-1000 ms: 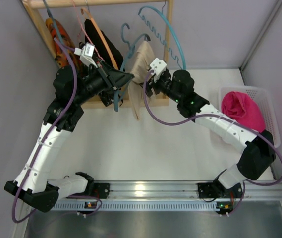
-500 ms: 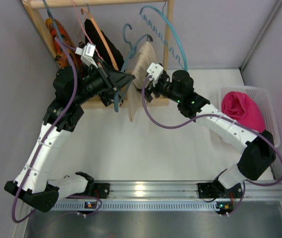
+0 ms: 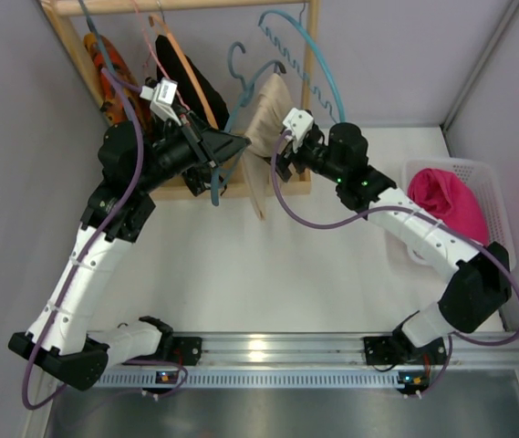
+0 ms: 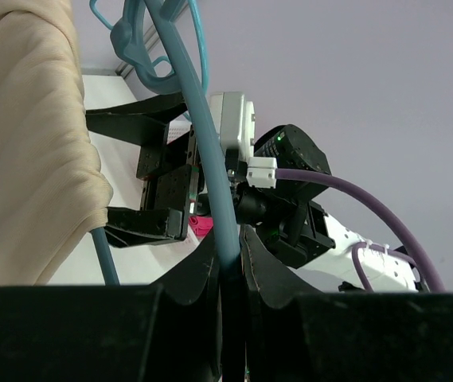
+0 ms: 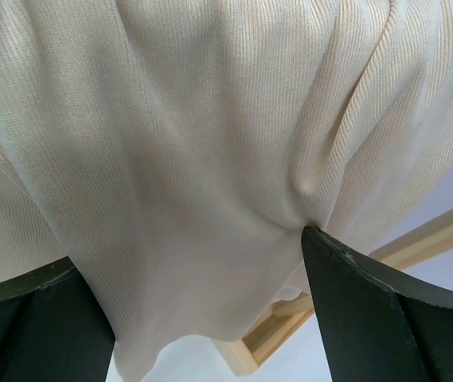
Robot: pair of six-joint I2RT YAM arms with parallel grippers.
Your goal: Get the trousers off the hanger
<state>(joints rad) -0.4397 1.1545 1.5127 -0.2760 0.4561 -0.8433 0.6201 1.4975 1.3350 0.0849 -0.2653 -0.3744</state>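
Observation:
Beige ribbed trousers [image 3: 264, 114] hang over a teal hanger [image 3: 216, 182] in front of the wooden rack. My left gripper [image 3: 233, 146] is shut on the hanger's teal bar [image 4: 210, 159], with the trousers [image 4: 27, 143] just to its right. My right gripper [image 3: 279, 162] is open at the trousers' right side. In the right wrist view the cloth [image 5: 194, 143] fills the space between the spread fingers [image 5: 369, 302] and touches the right fingertip; the right gripper [image 5: 202, 294] grips nothing.
The wooden rack [image 3: 310, 109] stands at the back, its base under the trousers [image 5: 290, 338]. An empty teal hanger [image 3: 309, 55], an orange hanger with a black garment [image 3: 191, 82] and an orange patterned garment [image 3: 108, 82] hang there. A white basket [image 3: 487, 178] with pink cloth [image 3: 443, 201] sits right.
My right gripper moved left into the trousers, then back right. The trousers' lower edge swung with it. My left gripper kept its hold on the hanger.

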